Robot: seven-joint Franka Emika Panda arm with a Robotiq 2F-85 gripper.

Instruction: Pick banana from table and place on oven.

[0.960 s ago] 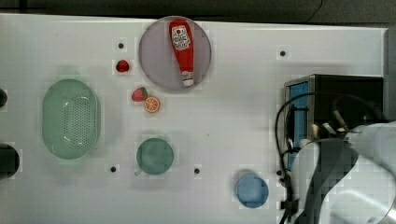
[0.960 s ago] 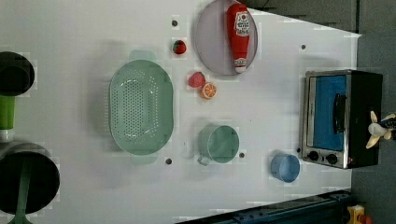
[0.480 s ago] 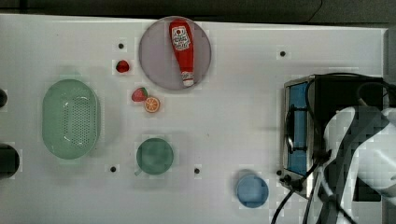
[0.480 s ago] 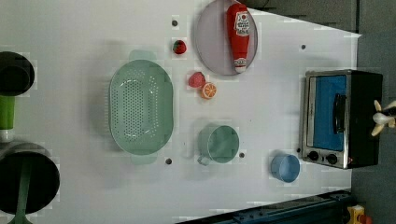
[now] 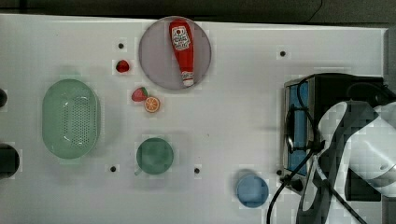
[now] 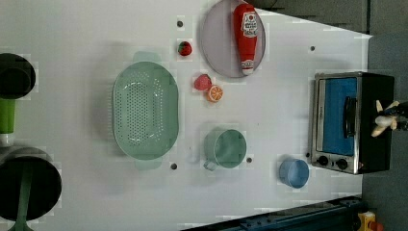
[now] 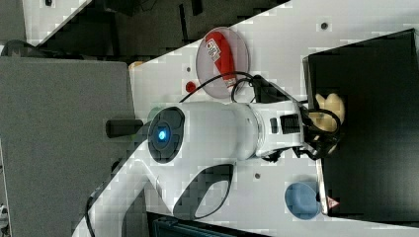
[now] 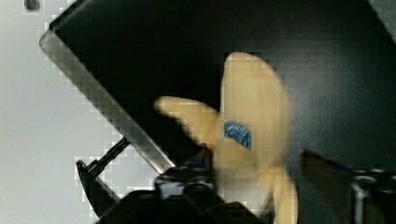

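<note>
The pale-yellow banana [image 8: 247, 135] lies between my gripper's [image 8: 252, 186] dark fingers, which are opening around it. It sits on the black top of the oven [image 8: 140, 56]. In the right view the banana [image 7: 330, 109] lies against the oven [image 7: 375, 123] top near its front edge, with the gripper [image 7: 328, 131] around it. In the left view the banana [image 6: 382, 123] overlaps the far edge of the oven [image 6: 337, 120], under the gripper [image 6: 393, 112]. My white arm [image 5: 359, 154] covers much of the oven [image 5: 336, 84] in the top view.
On the white table [image 5: 233, 116] stand a grey plate [image 5: 159, 70] with a ketchup bottle [image 5: 182, 46], two strawberries [image 5: 122, 66], an orange slice [image 5: 151, 104], a green colander [image 5: 70, 118], a green cup [image 5: 154, 156] and a blue cup [image 5: 252, 190] beside the oven.
My arm has swung further over the oven toward the top view's right. In the left view the banana has moved closer against the oven's top.
</note>
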